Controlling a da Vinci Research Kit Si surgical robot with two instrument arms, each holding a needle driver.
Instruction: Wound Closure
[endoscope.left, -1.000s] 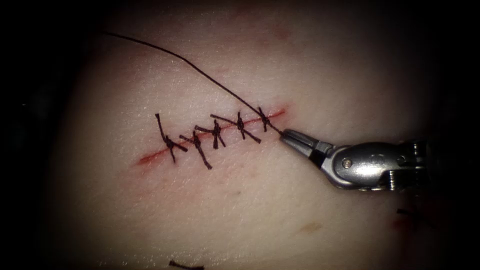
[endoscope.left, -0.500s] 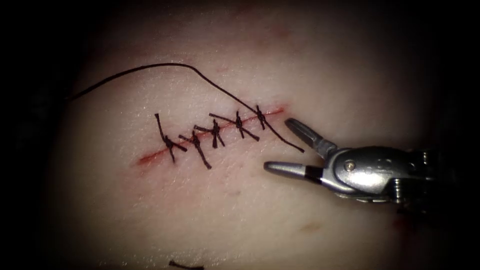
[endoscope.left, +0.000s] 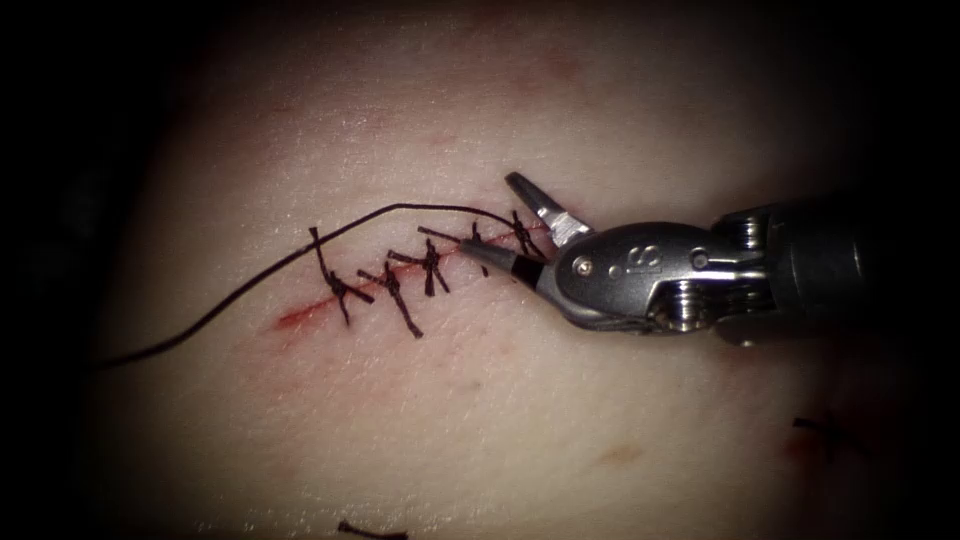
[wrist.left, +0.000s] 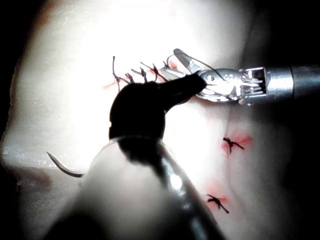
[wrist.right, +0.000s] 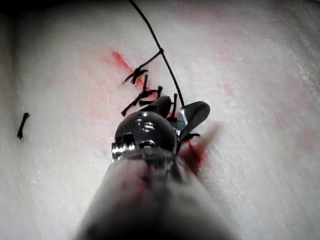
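Since half second ago, right hand (endoscope.left: 505, 230) moved up onto right end of cut (endoscope.left: 400, 275), wide open, last knot (endoscope.left: 522, 234) between its two halves, holding nothing. Thread (endoscope.left: 250, 290) sagged, now slack; runs long way from that knot down-left. Looks set to snip. Needle (wrist.left: 64, 167) lies free beside tissue (endoscope.left: 480, 420), curve up. Left hand (wrist.left: 187, 86): cannot tell.

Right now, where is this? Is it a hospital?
Probably a practice bench, not a hospital. A robot's right tool, jaws open and holding nothing, hovers over a stitched cut in pork tissue, thread trailing left.
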